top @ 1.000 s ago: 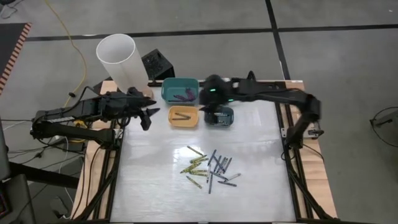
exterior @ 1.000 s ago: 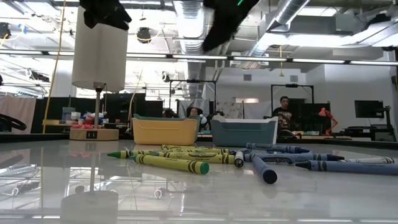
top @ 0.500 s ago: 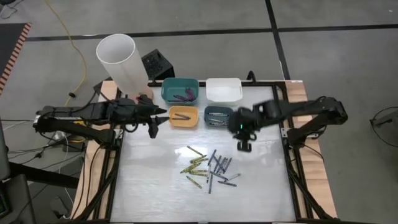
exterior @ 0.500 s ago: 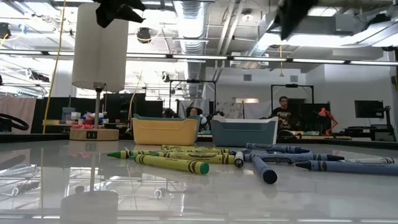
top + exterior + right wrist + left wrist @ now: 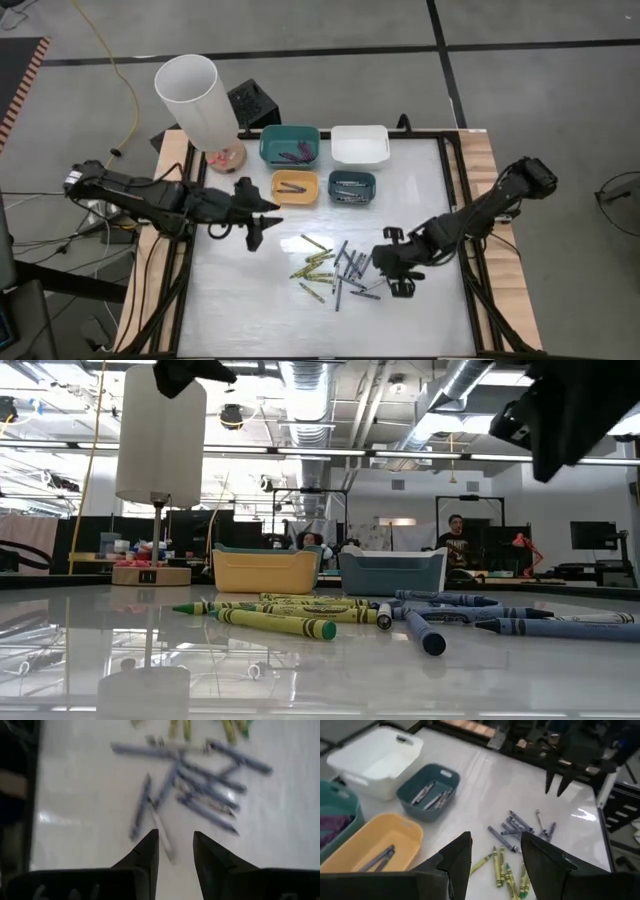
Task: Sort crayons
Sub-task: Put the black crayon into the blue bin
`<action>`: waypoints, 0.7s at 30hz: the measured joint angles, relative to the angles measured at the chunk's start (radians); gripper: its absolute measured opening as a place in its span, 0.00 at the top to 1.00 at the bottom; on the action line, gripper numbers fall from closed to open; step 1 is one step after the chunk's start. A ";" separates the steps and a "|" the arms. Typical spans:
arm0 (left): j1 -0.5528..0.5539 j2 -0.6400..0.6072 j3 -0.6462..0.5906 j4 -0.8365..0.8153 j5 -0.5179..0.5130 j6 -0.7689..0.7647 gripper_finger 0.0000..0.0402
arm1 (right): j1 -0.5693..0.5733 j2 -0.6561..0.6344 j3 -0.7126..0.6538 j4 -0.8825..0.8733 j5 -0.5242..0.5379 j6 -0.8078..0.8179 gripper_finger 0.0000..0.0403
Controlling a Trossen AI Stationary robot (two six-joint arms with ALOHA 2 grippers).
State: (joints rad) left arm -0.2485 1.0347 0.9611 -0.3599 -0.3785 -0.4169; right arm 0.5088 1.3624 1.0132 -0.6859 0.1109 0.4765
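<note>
The crayons [image 5: 335, 270] lie loose in a heap mid-table: yellow-green ones [image 5: 280, 622] toward the left, blue and grey ones [image 5: 470, 610] toward the right. My right gripper [image 5: 385, 262] hangs open just right of the heap, above the blue crayons [image 5: 200, 790], with nothing between its fingers. My left gripper [image 5: 262, 222] stands open and higher up, left of the heap and near the yellow bin [image 5: 296, 187]. Its fingers [image 5: 457, 857] are empty. The right gripper [image 5: 559, 782] also shows beyond the heap in the left wrist view.
Four bins stand at the far side: a teal one [image 5: 290, 145] holding purple crayons, a white one [image 5: 360, 145], a yellow one holding two grey crayons, and a blue-grey one [image 5: 351, 186] holding blue crayons. A white tube [image 5: 195, 95] stands far left. A person [image 5: 457, 540] is in the room behind.
My right gripper has swung from over the blue-grey bin toward the table's near and right side and come down beside the crayon heap. My left gripper has gone from the far left edge toward the heap, sinking a little. The crayons have not moved.
</note>
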 joint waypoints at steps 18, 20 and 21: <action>-0.210 -0.111 0.000 -0.034 -0.030 0.144 0.60 | 0.063 0.224 -0.027 0.187 0.019 0.117 0.71; -0.222 -0.122 0.000 -0.033 -0.046 0.144 0.60 | 0.071 0.247 -0.027 0.181 0.019 0.124 0.71; -0.226 -0.127 0.000 -0.033 -0.050 0.144 0.60 | 0.076 0.258 -0.027 0.183 0.020 0.125 0.71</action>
State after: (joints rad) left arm -0.4748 0.9081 0.9611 -0.3927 -0.4290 -0.2726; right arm 0.5845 1.6204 0.9863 -0.5030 0.1305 0.6014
